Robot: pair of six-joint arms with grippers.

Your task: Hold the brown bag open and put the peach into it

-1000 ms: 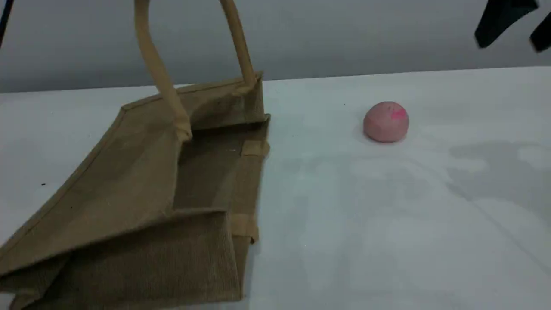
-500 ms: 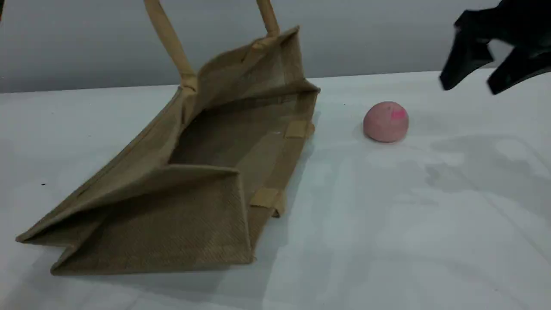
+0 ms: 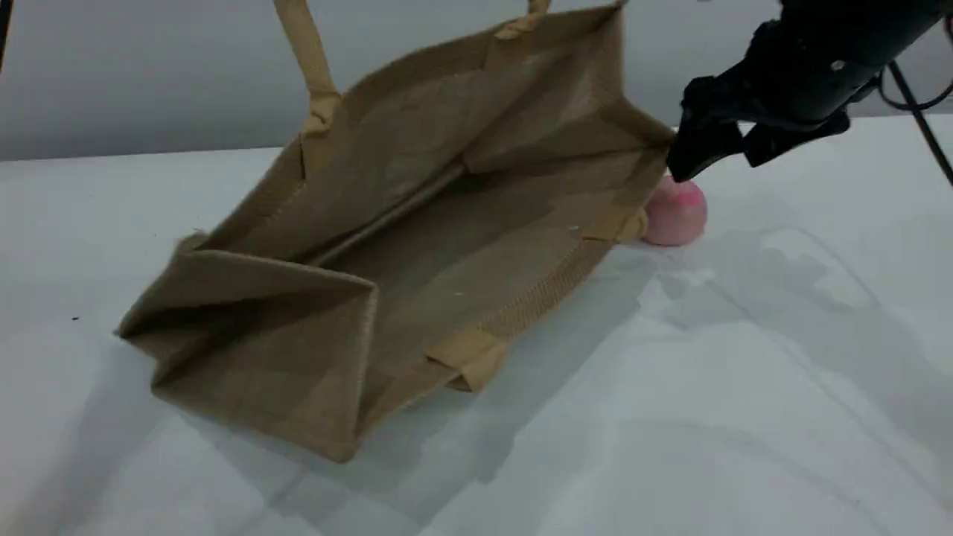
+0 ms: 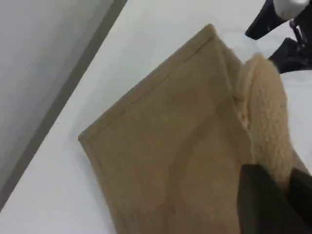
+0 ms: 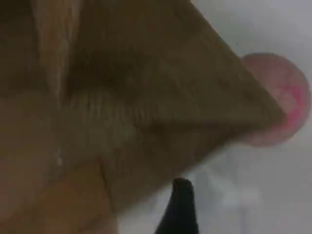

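Note:
The brown bag (image 3: 447,246) lies tilted on the white table, its mouth gaping toward the right and front. One tan handle (image 3: 309,59) runs up out of the scene view. In the left wrist view my left gripper (image 4: 285,195) is shut on that fuzzy handle (image 4: 265,126) above the bag's side (image 4: 170,146). The peach (image 3: 677,216) sits just right of the bag's far mouth corner, which hides part of it. My right gripper (image 3: 718,158) hangs open just above the peach. The right wrist view shows one fingertip (image 5: 180,204), the bag corner (image 5: 122,97) and the peach (image 5: 282,97).
The white table (image 3: 744,409) stretches in front and to the right. A grey wall (image 3: 112,74) stands behind it. A second handle's tan tab (image 3: 469,357) lies at the bag's near mouth edge. A black cable (image 3: 916,112) trails from the right arm.
The bag has been lifted and swung right, its mouth spreading wider until its corner reaches the peach. The right gripper has come down and left to just above the peach.

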